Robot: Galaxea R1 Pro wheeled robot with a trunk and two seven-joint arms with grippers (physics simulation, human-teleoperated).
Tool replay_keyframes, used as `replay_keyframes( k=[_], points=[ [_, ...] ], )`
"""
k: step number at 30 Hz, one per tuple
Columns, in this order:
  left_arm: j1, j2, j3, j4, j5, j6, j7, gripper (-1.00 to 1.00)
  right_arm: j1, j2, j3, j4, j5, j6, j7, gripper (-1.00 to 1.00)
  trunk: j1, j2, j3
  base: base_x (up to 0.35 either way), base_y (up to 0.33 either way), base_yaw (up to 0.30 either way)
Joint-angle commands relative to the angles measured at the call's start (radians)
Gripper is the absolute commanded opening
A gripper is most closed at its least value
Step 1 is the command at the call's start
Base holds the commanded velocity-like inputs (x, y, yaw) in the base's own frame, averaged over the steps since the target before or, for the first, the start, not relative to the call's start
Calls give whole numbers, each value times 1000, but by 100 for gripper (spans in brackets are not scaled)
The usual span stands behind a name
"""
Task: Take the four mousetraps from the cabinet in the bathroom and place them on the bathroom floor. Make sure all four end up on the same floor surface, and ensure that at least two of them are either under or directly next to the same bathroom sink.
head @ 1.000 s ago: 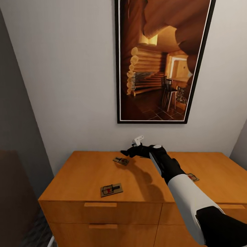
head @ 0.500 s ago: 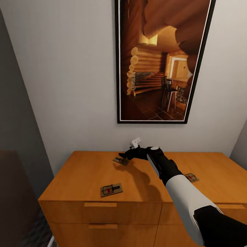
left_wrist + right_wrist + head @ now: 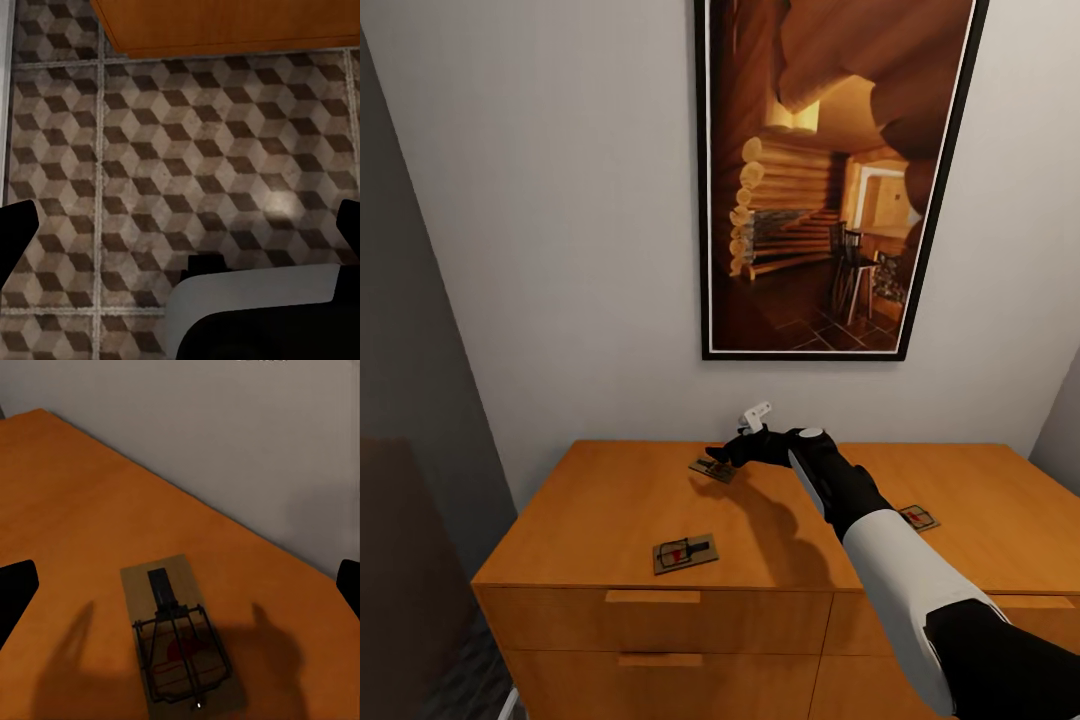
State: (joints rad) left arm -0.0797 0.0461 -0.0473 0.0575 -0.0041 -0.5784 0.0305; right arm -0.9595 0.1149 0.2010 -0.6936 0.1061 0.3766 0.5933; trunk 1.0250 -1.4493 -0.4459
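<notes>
Three mousetraps lie on the orange-brown cabinet [image 3: 610,500]: one at the back [image 3: 713,468], one near the front edge [image 3: 685,551], one to the right [image 3: 920,517] beside my right forearm. A fourth is out of view. My right gripper [image 3: 724,452] hovers open just above the back mousetrap [image 3: 180,641], whose dark wire and red spot lie between and beyond the spread black fingertips [image 3: 16,592]. My left gripper [image 3: 180,232] hangs open and empty over the cube-patterned bathroom floor [image 3: 225,150]. The sink is out of view.
A tall framed picture of a log cabin [image 3: 830,170] hangs on the pale wall behind the cabinet. Drawer fronts with bar handles [image 3: 652,597] face me. The cabinet's lower edge [image 3: 225,30] borders the tiles, and a white part of my own body [image 3: 255,289] sits below the left gripper.
My right gripper moved a little left and lower, closer over the back mousetrap, then held still. The mousetraps have not moved.
</notes>
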Motion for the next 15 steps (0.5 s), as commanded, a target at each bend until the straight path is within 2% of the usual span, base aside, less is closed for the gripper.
replay_keyframes(
  k=[1, 15],
  points=[
    [-2, 0, -5, 4, -1, -6, 3, 100, -1, 0, -2, -1, 10, -2, 7, 100, 0, -1, -1, 0, 0, 0],
    [-2, 0, -5, 4, -1, -6, 3, 100, -1, -5, -2, 23, 10, -36, 44, 100, 0, -1, -1, 0, 0, 0]
  ],
)
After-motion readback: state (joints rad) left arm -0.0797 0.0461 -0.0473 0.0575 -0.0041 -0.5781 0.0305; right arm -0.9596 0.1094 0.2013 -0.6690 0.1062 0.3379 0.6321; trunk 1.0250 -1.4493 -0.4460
